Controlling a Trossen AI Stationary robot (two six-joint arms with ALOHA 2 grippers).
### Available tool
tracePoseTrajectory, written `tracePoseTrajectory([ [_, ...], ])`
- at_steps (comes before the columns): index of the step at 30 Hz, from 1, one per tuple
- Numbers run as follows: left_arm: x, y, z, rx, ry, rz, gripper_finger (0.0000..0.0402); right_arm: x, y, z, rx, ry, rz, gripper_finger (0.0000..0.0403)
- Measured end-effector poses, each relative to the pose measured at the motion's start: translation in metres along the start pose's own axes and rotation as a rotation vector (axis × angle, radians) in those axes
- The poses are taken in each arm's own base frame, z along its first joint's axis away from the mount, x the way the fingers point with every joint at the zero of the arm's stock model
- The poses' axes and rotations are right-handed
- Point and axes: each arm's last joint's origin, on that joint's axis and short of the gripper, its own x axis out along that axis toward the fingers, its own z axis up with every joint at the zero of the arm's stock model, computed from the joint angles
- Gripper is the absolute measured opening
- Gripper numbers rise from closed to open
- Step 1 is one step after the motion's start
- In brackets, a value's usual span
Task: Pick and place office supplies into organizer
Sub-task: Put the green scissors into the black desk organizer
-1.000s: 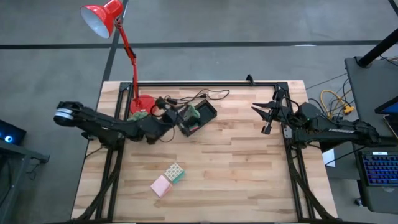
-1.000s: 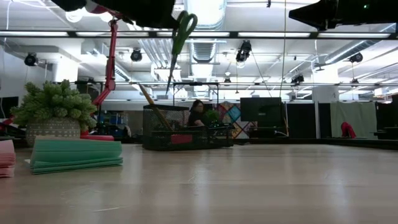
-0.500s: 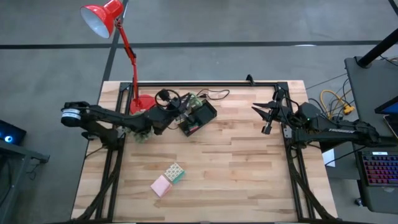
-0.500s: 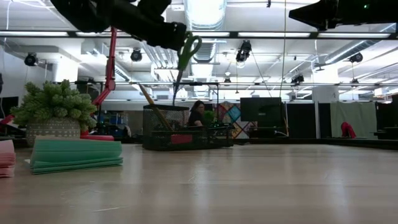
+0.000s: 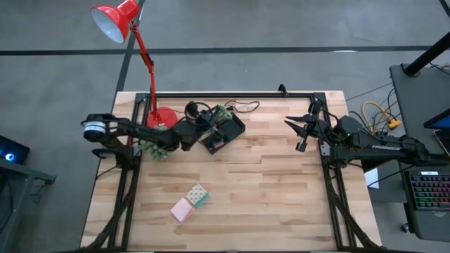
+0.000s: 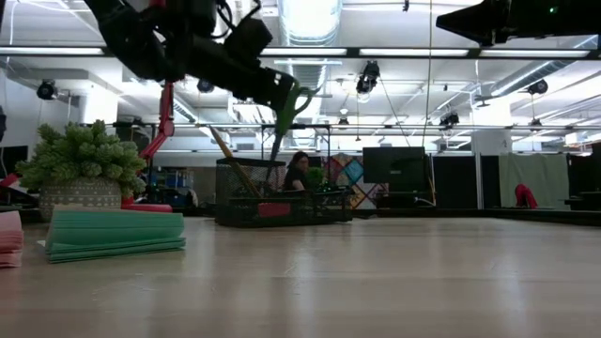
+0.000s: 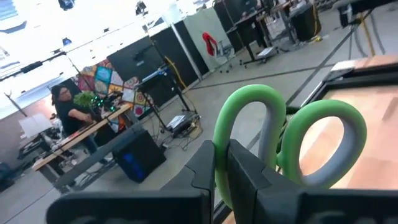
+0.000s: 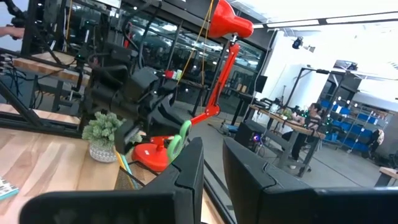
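Observation:
Green-handled scissors (image 6: 285, 113) hang over the black mesh organizer (image 5: 228, 130) at the table's far middle. My left gripper (image 6: 274, 91) is shut on them. Their blade tips reach the rim of the organizer's tall compartment (image 6: 249, 183), where a pencil (image 6: 225, 150) leans. Whether the tips are inside, I cannot tell. A pink sticky-note pad (image 5: 181, 210) and a green-white patterned block (image 5: 198, 195) lie flat near the front. My right gripper (image 5: 297, 133) waits nearly shut at the right, off the table top. My left gripper pinches one green handle loop (image 7: 231, 134) of the scissors between its two fingers (image 7: 205, 168). The fingers come in about level from the table's left side. The scissors hang below them, blades pointing down and a little tilted, clear of the table.
The red desk lamp's base (image 5: 163, 116) stands just left of the organizer, with a small potted plant (image 6: 83, 169) beside it under my left arm. A black cable (image 5: 235, 107) loops behind the organizer. Bare wood stretches across the table's middle and right.
My left gripper has swung toward the table's far edge and sunk toward the organizer, carrying the scissors. The scissors were high above the organizer and now hang with their blade tips down at its rim.

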Motion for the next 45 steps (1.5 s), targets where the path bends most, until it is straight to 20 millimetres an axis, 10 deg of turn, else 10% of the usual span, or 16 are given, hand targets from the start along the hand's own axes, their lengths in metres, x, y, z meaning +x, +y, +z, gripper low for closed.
tracePoseTrajectory([
  [21,-0.012,0.003,-0.047,-0.195,0.105,0.015,0.0008,0.000,0.001,-0.002,-0.003,0.019,0.007,0.0052],
  [45,-0.013,0.004,-0.054,-0.241,0.123,-0.004,0.0163,0.000,0.001,-0.002,-0.003,0.018,0.007,0.0052],
])
